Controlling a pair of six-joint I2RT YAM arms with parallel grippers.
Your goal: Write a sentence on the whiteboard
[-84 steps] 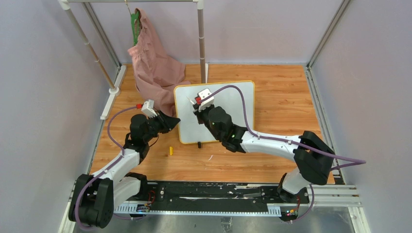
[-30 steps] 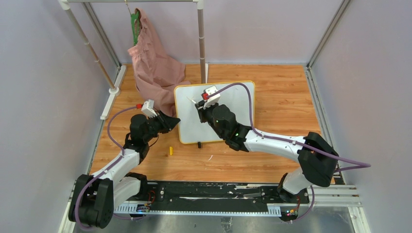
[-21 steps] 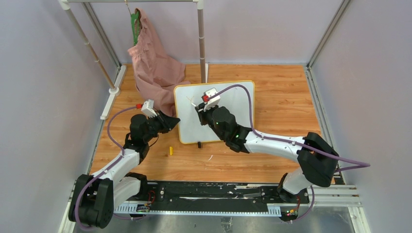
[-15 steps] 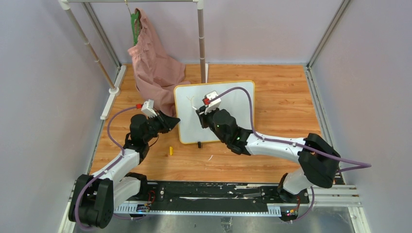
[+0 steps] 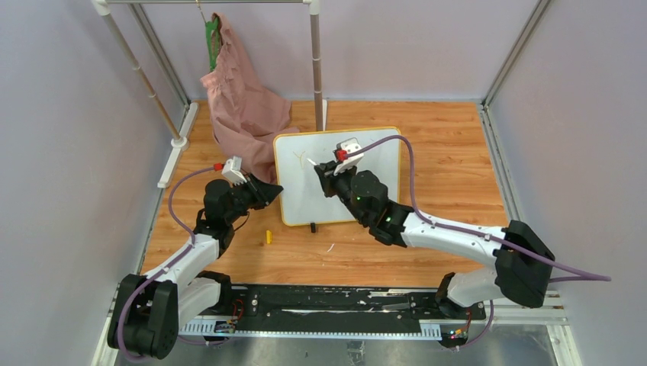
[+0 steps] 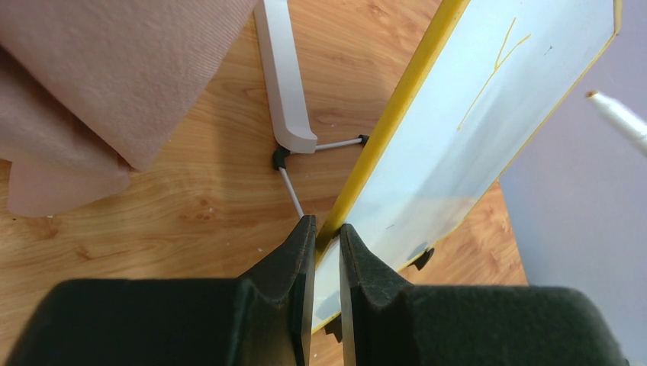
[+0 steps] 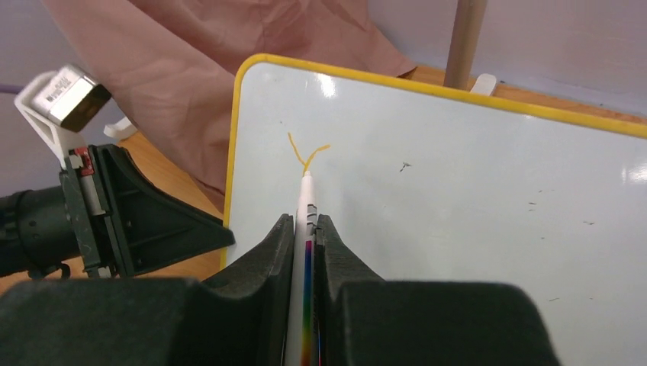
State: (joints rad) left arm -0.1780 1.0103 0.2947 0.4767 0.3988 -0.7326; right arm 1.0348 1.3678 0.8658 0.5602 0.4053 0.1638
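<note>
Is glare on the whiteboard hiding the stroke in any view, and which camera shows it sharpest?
Right wrist: two small glare spots on the whiteboard, clear of the orange stroke, which is sharp above the marker tip. Left wrist: no strong glare, stroke thin but readable. Top external: stroke faint, tiny.

A robotics lab test cell; plain lilac walls enclose a wood-grain tabletop on the left, far and right; aluminium posts stand at the far corners; the cabled left arm and right arm are mounted on a black rail at the near edge.
</note>
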